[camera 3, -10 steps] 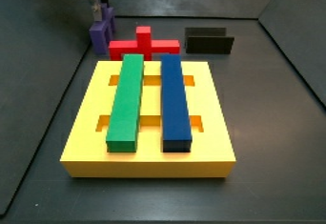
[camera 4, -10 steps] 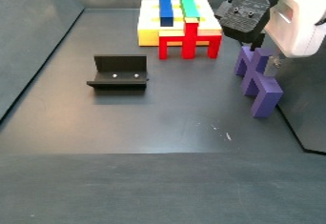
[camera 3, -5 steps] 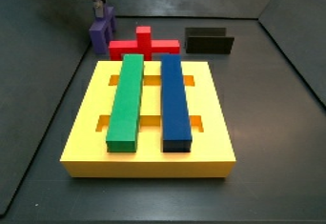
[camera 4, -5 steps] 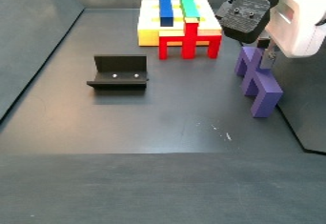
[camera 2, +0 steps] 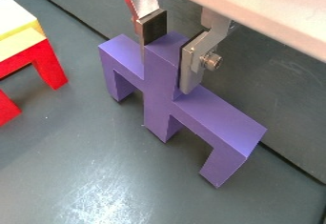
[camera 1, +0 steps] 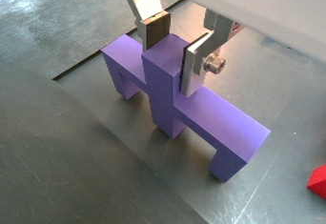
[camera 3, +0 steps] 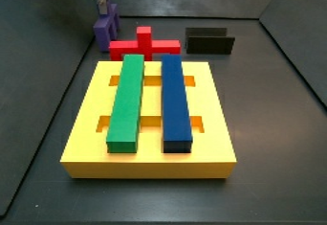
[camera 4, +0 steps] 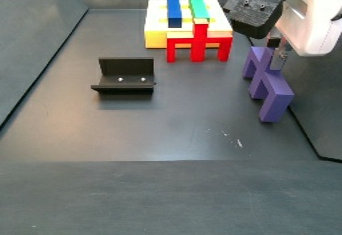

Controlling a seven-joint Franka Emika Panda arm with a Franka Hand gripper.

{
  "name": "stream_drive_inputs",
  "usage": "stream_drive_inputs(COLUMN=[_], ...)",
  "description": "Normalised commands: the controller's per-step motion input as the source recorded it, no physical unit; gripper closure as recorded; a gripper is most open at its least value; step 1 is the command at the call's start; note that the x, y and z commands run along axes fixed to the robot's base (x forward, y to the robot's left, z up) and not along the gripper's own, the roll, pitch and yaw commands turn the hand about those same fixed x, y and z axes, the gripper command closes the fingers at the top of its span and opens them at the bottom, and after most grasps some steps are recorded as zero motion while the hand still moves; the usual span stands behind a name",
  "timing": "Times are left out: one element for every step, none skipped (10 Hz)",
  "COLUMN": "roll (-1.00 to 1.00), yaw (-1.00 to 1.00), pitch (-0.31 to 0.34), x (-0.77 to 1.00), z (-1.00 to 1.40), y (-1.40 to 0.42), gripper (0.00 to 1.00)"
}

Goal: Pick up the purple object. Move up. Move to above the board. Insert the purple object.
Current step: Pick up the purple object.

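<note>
The purple object stands at the far edge of the floor, beside the red cross-shaped block; it also shows in a side view. My gripper is shut on its central stem, one silver finger on each side, as both wrist views show. The purple object looks slightly off the floor. The board is a yellow slab bearing a green bar and a blue bar. In a side view my gripper hangs over the purple object.
The red cross-shaped block stands at the board's far end, close to the purple object. The fixture stands on the dark floor, apart from the board. Dark walls edge the floor.
My gripper and the purple object have risen a little; the block sits slightly higher in both side views. Nothing else moved.
</note>
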Motion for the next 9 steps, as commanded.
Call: stream_drive_inputs(roll=[0.00,0.00,0.00,0.00,0.00,0.00,0.00,0.00,0.00], yaw=[0.00,0.00,0.00,0.00,0.00,0.00,0.00,0.00,0.00], pitch=[0.000,0.000,0.000,0.000,0.000,0.000,0.000,0.000,0.000], x=[0.00,0.00,0.00,0.00,0.00,0.00,0.00,0.00,0.00], z=[0.00,0.00,0.00,0.00,0.00,0.00,0.00,0.00,0.00], y=[0.00,0.00,0.00,0.00,0.00,0.00,0.00,0.00,0.00], gripper=[1.00,1.00,1.00,1.00,1.00,1.00,1.00,1.00,1.00])
